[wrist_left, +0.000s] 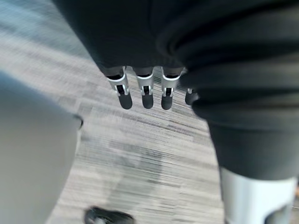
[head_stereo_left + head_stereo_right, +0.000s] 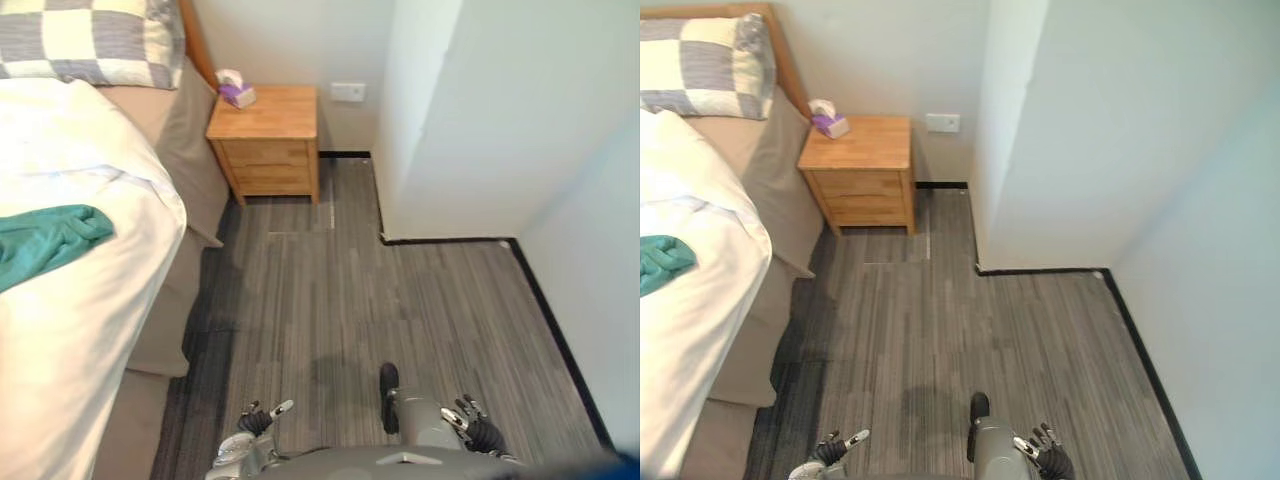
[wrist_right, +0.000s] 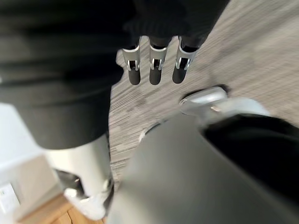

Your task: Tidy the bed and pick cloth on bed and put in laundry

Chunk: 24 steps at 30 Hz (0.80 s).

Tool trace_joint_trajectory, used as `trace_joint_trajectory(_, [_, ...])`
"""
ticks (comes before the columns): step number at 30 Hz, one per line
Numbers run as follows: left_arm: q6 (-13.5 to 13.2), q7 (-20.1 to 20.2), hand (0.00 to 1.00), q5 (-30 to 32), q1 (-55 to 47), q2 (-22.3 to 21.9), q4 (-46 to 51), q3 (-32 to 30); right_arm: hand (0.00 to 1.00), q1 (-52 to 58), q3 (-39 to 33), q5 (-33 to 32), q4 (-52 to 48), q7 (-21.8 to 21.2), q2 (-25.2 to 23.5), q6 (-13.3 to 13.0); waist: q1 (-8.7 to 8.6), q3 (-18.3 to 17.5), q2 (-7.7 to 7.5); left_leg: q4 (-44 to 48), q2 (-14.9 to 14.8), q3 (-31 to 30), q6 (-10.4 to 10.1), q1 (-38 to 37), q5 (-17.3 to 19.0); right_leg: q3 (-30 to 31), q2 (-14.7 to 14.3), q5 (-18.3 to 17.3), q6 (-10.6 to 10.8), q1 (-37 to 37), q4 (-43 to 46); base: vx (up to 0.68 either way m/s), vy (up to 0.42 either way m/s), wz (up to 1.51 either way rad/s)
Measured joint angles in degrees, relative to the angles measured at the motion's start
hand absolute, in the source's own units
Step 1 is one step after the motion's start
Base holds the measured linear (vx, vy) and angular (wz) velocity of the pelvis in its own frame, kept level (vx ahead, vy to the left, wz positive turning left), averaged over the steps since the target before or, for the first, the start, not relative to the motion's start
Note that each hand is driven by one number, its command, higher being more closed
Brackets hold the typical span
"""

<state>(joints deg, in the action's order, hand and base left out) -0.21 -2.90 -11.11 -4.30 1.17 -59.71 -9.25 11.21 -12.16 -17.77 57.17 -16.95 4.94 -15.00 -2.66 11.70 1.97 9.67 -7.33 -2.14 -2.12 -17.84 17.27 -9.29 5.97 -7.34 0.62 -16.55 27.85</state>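
A teal cloth (image 2: 50, 243) lies crumpled on the white duvet (image 2: 90, 300) of the bed at the left, near its side edge. At the head of the bed rests a grey and cream checked pillow (image 2: 95, 40). My left hand (image 2: 250, 425) hangs low at the bottom of the view, over the floor and well short of the bed. Its fingers (image 1: 145, 91) are relaxed and hold nothing. My right hand (image 2: 470, 422) hangs at the lower right, fingers (image 3: 156, 70) likewise relaxed above the floor with nothing in them.
A wooden nightstand (image 2: 268, 140) with a purple and white tissue box (image 2: 236, 92) stands against the far wall beside the bed. A white wall corner (image 2: 440, 150) juts out on the right. Grey plank floor (image 2: 330, 300) runs between the bed and that wall.
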Motion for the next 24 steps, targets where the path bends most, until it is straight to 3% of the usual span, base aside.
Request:
trace_joint_trajectory(2, [0.41,-0.16,0.0,0.02,-0.89,-0.89,0.4,-1.92,0.0,0.22,1.76,0.06,-0.01,0.7,0.77,0.49,0.01,-1.02,-0.04,5.45,-0.72,-0.15,-1.14,-0.09,-1.8,-1.86,1.18,-8.62,-0.64,1.38,6.72,0.54,-0.361,0.53])
trace_joint_trajectory(3, [0.73,-0.23,0.0,0.0,-1.15,-1.1,0.57,-2.92,0.0,0.25,1.77,0.1,0.0,0.88,1.03,0.88,0.07,-1.61,0.38,9.24,-1.25,-0.39,-1.47,1.58,-2.03,-2.53,0.98,-9.9,-0.67,2.06,6.73,0.46,-0.293,0.45])
trace_joint_trajectory(4, [1.17,-0.21,0.0,0.05,-1.45,-1.46,1.39,-5.24,0.0,0.26,1.77,0.08,-0.12,1.22,1.24,1.29,0.04,-1.82,0.65,21.39,-2.48,-0.81,-2.76,7.37,-4.36,-3.68,0.18,-11.68,-0.54,4.51,5.35,0.39,-0.263,0.49])
trace_joint_trajectory(5, [1.01,-0.05,0.0,-0.03,-1.74,-2.46,2.57,-7.64,0.0,0.21,1.79,0.07,-0.64,1.38,1.76,1.57,0.04,-1.71,1.57,36.53,-4.57,-1.43,-3.92,14.49,-5.94,-5.26,-1.33,-12.13,-0.96,8.48,2.26,0.39,-0.263,0.5])
trace_joint_trajectory(7, [0.23,0.13,0.0,0.81,-2.12,-2.75,4.25,-8.95,0.0,0.39,2.17,0.03,-0.47,1.37,2.19,2.1,1.01,-1.38,2.09,51.62,-7.27,0.97,-4.15,22.45,-5.52,-7.46,-3.44,-12.01,-1.68,15.93,-3.41,0.43,-0.223,0.38])
trace_joint_trajectory(8, [-0.31,0.43,0.0,1.22,-2.49,-2.1,5.05,-8.86,0.0,0.4,3.36,0.01,-0.5,1.29,2.17,2.13,1.88,-1.45,1.59,53.71,-7.64,3.67,-3.52,25.87,-4.53,-8.71,-3.71,-12.05,-1.79,20.33,-7.1,0.47,-0.194,0.29])
trace_joint_trajectory(10, [-0.73,1.32,0.0,1.09,-2.11,-1.78,5.58,-8.86,0.0,0.12,3.84,0.04,-0.48,0.86,1.75,2.13,2.65,-1.52,0.89,49.15,-7.54,9.93,-2.29,30.13,-1.72,-9.16,-3.79,-11.37,-0.98,25.51,-11.95,0.41,-0.093,0.09])
trace_joint_trajectory(12, [-0.75,2.09,0.0,1.11,-1.46,-1.81,5.52,-8.68,0.0,-0.9,3.78,0.12,-0.56,0.36,0.92,2.12,3.24,-1.43,0.34,35.02,-4.69,16.65,-1.5,31.34,-0.83,-9.64,-2.47,-10.88,-0.08,28.97,-15.42,0.47,0.0,-0.02])
trace_joint_trajectory(13, [-0.72,2.27,0.0,1.24,-1.3,-1.67,5.46,-8.18,0.0,-1.38,3.53,0.29,-0.63,-0.12,0.07,2.09,3.2,-1.34,-0.03,21.22,-1.67,21.24,0.31,30.92,-4.67,-10.55,-1.19,-10.97,1.07,30.81,-16.31,0.52,0.081,-0.01])
trace_joint_trajectory(14, [-0.74,2.34,0.0,1.11,-1.13,-0.85,5.63,-7.47,0.0,-1.98,2.93,0.95,0.25,-0.24,-0.7,2.18,3.96,-1.26,-2.1,13.97,1.45,24.45,6.29,28.98,-11.22,-10.45,0.72,-11.62,2.9,31.99,-16.58,0.64,0.065,0.08])
trace_joint_trajectory(16, [0.12,2.03,0.0,3.14,-0.77,0.64,5.6,-4.95,0.0,-2.38,3.34,1.29,0.3,-0.51,-2.47,2.0,2.92,-1.94,-3.27,10.28,4.12,26.25,8.52,27.09,-13.27,-11.98,2.36,-8.66,4.53,32.58,-17.33,0.49,0.058,0.44])
trace_joint_trajectory(17, [0.62,2.03,0.0,2.44,-0.65,1.51,6.52,-5.05,0.0,-2.49,3.02,1.3,-0.03,-0.71,-3.83,1.79,2.81,-1.05,-3.55,17.65,1.07,30.42,9.55,29.9,-12.48,-11.94,1.71,-4.46,5.22,33.91,-18.9,0.39,0.128,0.65])
trace_joint_trajectory(18, [0.95,1.73,0.0,1.59,0.36,1.89,7.11,-6.36,0.0,-3.32,3.16,1.23,0.18,-0.55,-4.37,1.53,3.82,0.04,-4.89,21.46,-0.8,36.22,6.13,31.99,-9.62,-11.83,2.07,-2.65,6.47,36.32,-20.15,0.35,0.157,0.53])
trace_joint_trajectory(19, [1.57,1.37,0.0,1.56,0.57,2.21,6.56,-5.95,0.0,-2.22,3.25,1.25,0.07,-0.45,-4.15,1.43,3.78,-0.68,-5.09,15.25,0.38,38.39,6.52,30.77,-10.84,-12.54,2.04,-2.51,6.71,36.96,-20.21,0.27,0.172,0.44])
trace_joint_trajectory(20, [2.32,1.06,0.0,0.86,-0.13,1.65,6.14,-4.6,0.0,-1.95,3.31,1.25,0.26,-0.31,-2.38,0.93,3.7,-1.27,-2.69,9.13,-0.4,40.36,12.0,29.9,-11.85,-12.94,0.15,-2.97,7.62,38.34,-20.02,0.33,0.201,0.64])
trace_joint_trajectory(21, [2.42,0.99,0.0,0.52,0.35,2.35,5.39,-4.75,0.0,-2.48,3.28,1.27,1.34,0.18,-2.6,1.05,3.53,-1.88,-5.26,8.37,3.06,40.74,11.68,29.08,-10.47,-13.86,2.23,-3.53,7.99,39.51,-20.09,0.27,0.16,0.49])
trace_joint_trajectory(23, [2.56,0.5,0.0,0.37,0.3,2.83,4.93,-4.97,0.0,-3.38,3.57,2.31,1.38,0.17,-1.96,1.12,3.85,-2.24,-5.57,8.2,5.44,39.95,12.1,28.58,-8.34,-13.75,4.18,-2.57,9.09,38.72,-16.85,0.34,0.111,0.45])
trace_joint_trajectory(24, [2.99,0.35,0.0,0.48,0.3,2.97,4.6,-4.84,0.0,-3.76,3.03,3.01,1.64,0.35,-2.01,1.27,3.72,-2.27,-5.58,7.6,6.96,38.92,12.14,27.44,-7.27,-13.57,6.1,-2.18,9.48,36.89,-10.32,0.44,0.122,0.47])
